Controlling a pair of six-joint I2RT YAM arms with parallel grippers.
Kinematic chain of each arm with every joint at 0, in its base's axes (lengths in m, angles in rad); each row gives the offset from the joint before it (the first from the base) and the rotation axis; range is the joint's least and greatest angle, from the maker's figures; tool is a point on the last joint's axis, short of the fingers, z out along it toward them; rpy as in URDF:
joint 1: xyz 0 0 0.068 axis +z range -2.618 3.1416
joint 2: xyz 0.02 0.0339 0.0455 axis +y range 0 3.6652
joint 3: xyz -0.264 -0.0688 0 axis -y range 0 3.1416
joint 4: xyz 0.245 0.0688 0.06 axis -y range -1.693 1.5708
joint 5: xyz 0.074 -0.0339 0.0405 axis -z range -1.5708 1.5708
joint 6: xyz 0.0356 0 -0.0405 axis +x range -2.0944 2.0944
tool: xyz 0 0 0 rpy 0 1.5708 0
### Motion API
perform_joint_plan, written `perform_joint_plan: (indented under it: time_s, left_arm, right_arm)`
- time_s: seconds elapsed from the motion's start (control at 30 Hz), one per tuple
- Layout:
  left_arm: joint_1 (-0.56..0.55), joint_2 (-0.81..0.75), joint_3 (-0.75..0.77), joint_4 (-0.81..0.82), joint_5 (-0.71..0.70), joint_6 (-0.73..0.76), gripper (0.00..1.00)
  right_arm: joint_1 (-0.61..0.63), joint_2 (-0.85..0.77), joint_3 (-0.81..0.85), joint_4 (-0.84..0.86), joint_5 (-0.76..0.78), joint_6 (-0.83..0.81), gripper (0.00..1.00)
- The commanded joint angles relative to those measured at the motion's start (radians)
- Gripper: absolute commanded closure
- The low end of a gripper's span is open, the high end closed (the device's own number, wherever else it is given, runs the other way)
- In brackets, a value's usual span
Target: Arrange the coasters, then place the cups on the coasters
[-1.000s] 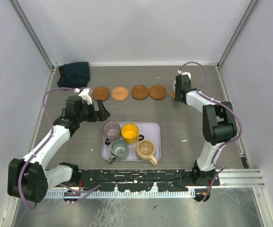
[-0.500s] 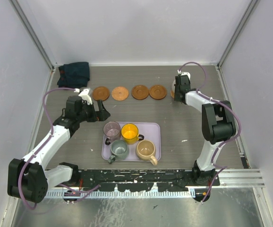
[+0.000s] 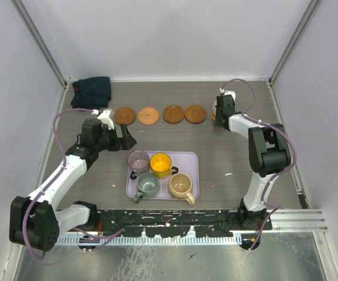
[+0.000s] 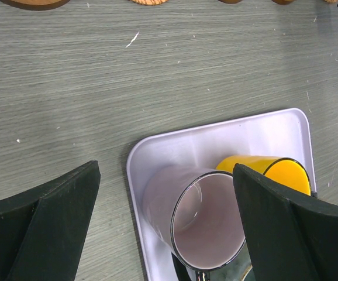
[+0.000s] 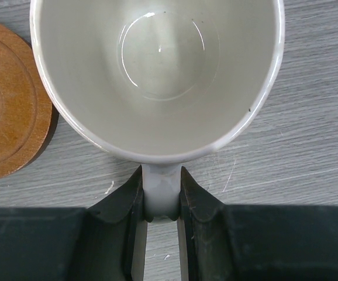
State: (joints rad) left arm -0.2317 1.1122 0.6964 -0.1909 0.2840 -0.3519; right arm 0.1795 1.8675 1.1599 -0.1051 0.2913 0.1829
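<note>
the grey table (image 3: 233, 152) is boxed in by pale walls (image 3: 175, 35) at the far edge and on both sides. its widest bare stretches lie right of the tray and in the strip between the tray and the coaster row.

the lavender tray (image 3: 192, 167) sits near the centre, its long side running left to right. four cups stand on it, all mouth up: mauve cup (image 3: 138, 159) and yellow cup (image 3: 160, 164) at the back, grey-green cup (image 3: 147, 184) and tan cup (image 3: 179, 184) in front. the tan cup's handle points near right, the grey-green cup's near left.

a dark cloth (image 3: 92, 91) is bunched in the far left corner.

five coasters (image 3: 148, 115) lie flat in a line running left to right across the far part of the table, with small gaps between them.

my left gripper (image 3: 124, 137) hangs wide open over bare table, between that row and the tray's far left corner, holding nothing.

my right gripper (image 5: 161, 193) is at the row's right end, its jaws narrowed onto the handle of the cream cup (image 5: 157, 76). the cup is upright, mouth up, handle pointing straight back at my wrist. another coaster (image 5: 8, 111) lies just to its left in the wrist view. i cannot tell whether the cup's base rests on the table.
</note>
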Motion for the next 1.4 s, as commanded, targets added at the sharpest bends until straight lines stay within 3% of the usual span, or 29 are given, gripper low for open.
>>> perform_joint_plan:
  time_s: [0.0, 0.07, 0.6, 0.87, 1.07, 1.23, 1.27, 1.3, 1.37]
  left_arm:
    - [-0.004, -0.015, 0.002, 0.05, 0.003, 0.005, 0.02]
    - [-0.004, -0.013, 0.003, 0.05, 0.004, 0.005, 0.02]
    - [-0.004, -0.022, 0.003, 0.051, 0.009, -0.001, 0.02]
    - [-0.005, -0.037, -0.004, 0.052, 0.014, -0.005, 0.02]
    - [-0.004, -0.049, -0.006, 0.051, 0.017, -0.007, 0.02]
    - [-0.004, -0.053, -0.004, 0.05, 0.018, -0.009, 0.02]
    - [-0.005, -0.054, -0.003, 0.05, 0.019, -0.01, 0.02]
    - [-0.005, -0.053, -0.002, 0.05, 0.021, -0.01, 0.02]
    - [-0.005, -0.052, 0.0, 0.048, 0.024, -0.011, 0.02]
  right_arm:
    - [-0.003, -0.024, -0.009, 0.082, 0.018, 0.029, 0.99]
    - [-0.004, -0.032, -0.025, 0.078, 0.019, 0.047, 0.98]
    - [0.015, -0.082, -0.11, 0.044, 0.04, 0.09, 0.5]
    - [0.039, -0.143, -0.137, 0.019, 0.056, 0.09, 0.47]
    - [0.063, -0.293, -0.146, 0.005, 0.115, 0.093, 0.42]
    - [0.064, -0.431, -0.146, 0.038, 0.191, 0.095, 0.21]
    - [0.064, -0.446, -0.141, 0.048, 0.209, 0.093, 0.16]
    - [0.061, -0.451, -0.125, 0.056, 0.234, 0.09, 0.03]
    - [0.055, -0.433, -0.084, 0.061, 0.272, 0.107, 0.0]
